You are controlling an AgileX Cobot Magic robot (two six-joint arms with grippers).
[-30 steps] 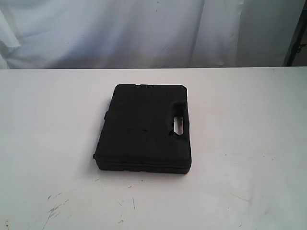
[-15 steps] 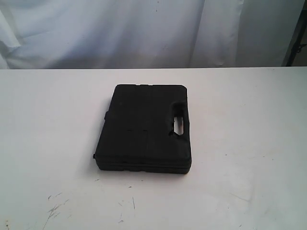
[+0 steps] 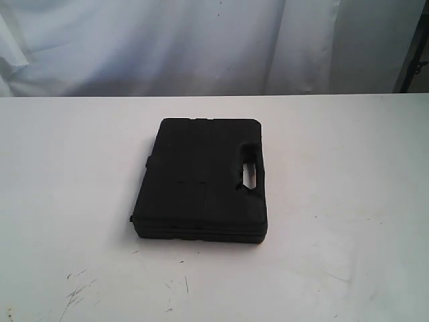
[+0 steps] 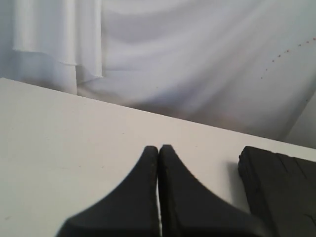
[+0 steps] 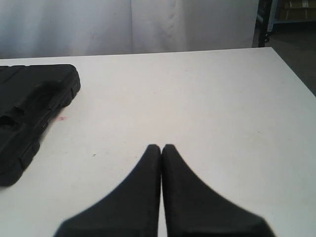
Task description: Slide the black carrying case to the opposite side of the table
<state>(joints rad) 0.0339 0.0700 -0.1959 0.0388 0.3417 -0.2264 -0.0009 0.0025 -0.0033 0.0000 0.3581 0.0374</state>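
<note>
The black case [image 3: 201, 178] lies flat near the middle of the white table [image 3: 348, 168], its handle slot [image 3: 250, 173] facing right. Neither gripper shows in the exterior view. In the left wrist view my left gripper [image 4: 158, 148] is shut with nothing held, hovering over bare table, and a corner of the case [image 4: 281, 187] lies off to one side, apart from it. My right gripper [image 5: 161, 147] is also shut and empty in the right wrist view, and the case [image 5: 29, 108] lies well away from it.
A white curtain [image 3: 201, 47] hangs behind the table's far edge. Dark scuff marks [image 3: 77, 295] mark the near left of the tabletop. A small pink spot [image 5: 61, 118] sits beside the case. A dark metal frame [image 5: 264, 22] stands past the table's corner.
</note>
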